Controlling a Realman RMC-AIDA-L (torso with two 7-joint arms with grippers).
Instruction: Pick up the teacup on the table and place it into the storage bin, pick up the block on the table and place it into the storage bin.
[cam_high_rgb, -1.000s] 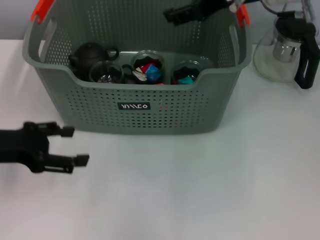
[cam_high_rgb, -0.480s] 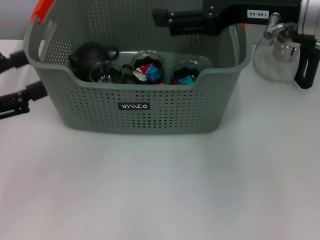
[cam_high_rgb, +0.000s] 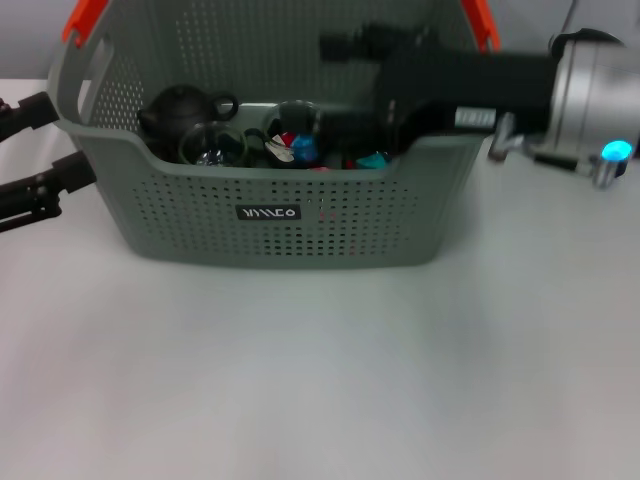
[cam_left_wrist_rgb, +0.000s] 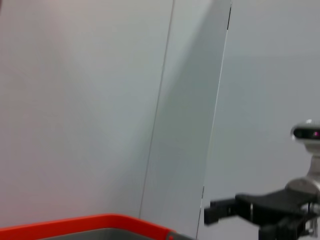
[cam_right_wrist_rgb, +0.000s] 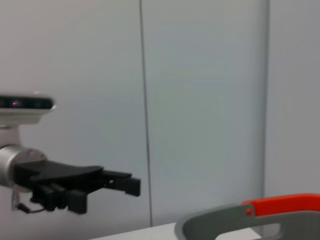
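two grippers seen: left gripper splayed open beside the bin; right gripper above it, grip unclear.

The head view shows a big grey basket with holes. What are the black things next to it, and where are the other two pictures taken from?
This is a robot with two arms. The head view looks down from its head at a white table. The basket is the storage bin. Inside it are a black teapot, glass cups and coloured blocks. The left gripper waits beside the bin, open and empty. The right gripper reaches over the bin; I cannot see if it holds anything. The other two pictures come from cameras on the wrists. They mostly show the wall, the bin's orange handle pieces and the opposite arm.
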